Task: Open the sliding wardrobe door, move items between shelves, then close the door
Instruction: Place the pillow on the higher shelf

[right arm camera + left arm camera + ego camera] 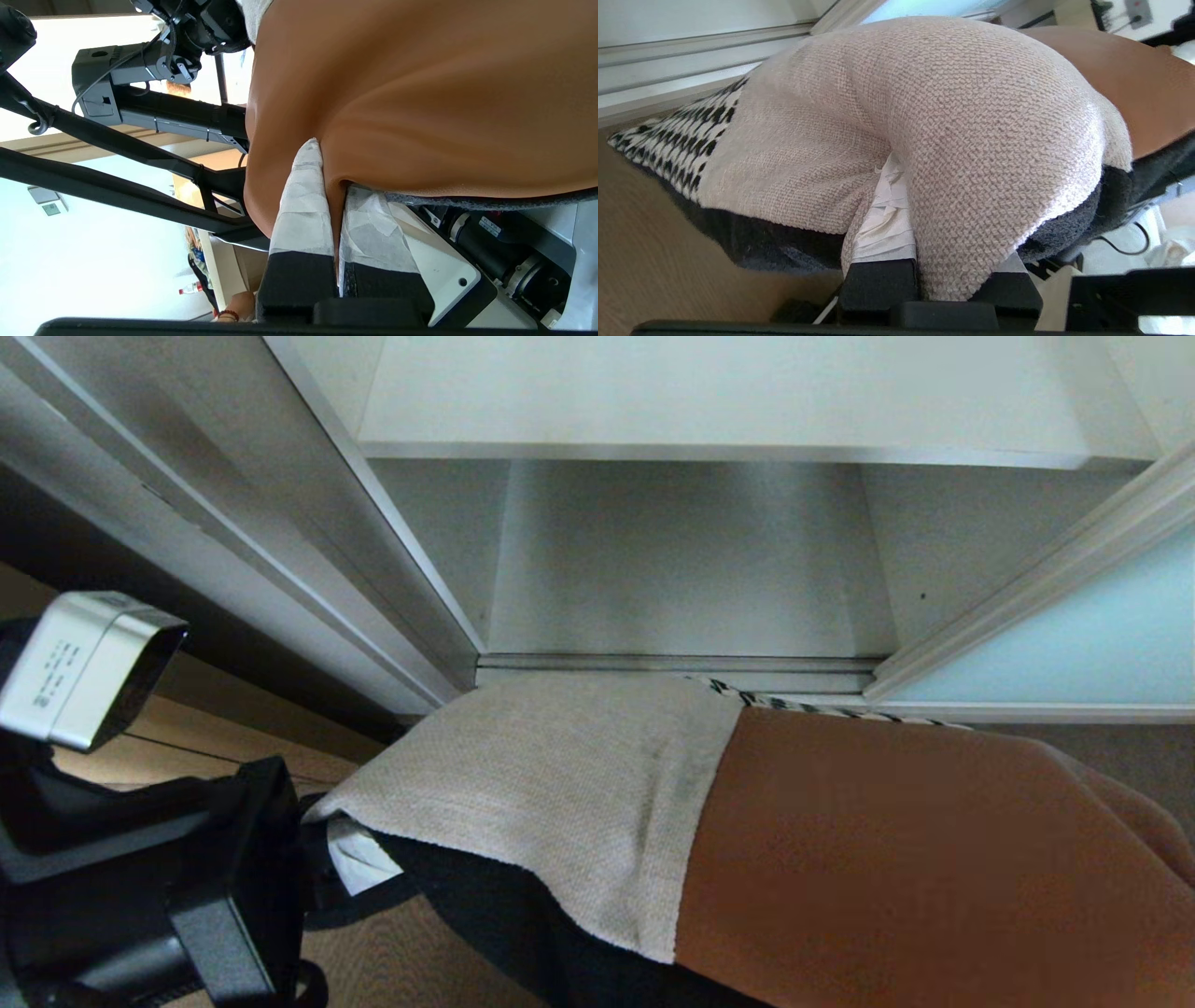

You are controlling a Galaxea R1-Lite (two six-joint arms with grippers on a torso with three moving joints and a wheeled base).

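Crosswise before the wardrobe, cushion [653, 803] lying flat, houndstooth edge inward, both jaws pinching its ends.

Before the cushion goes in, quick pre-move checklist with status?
1. Left claw shut on cushion, cream corner: ok.
2. Right claw shut on the rust-brown edge: ok.
3. Sliding wardrobe door pushed aside, opening clear: ok.
4. Bottom compartment free of items: ok.
5. Upper shelf free where visible: ok.
6. Cushion clears the opening's width: cannot tell.
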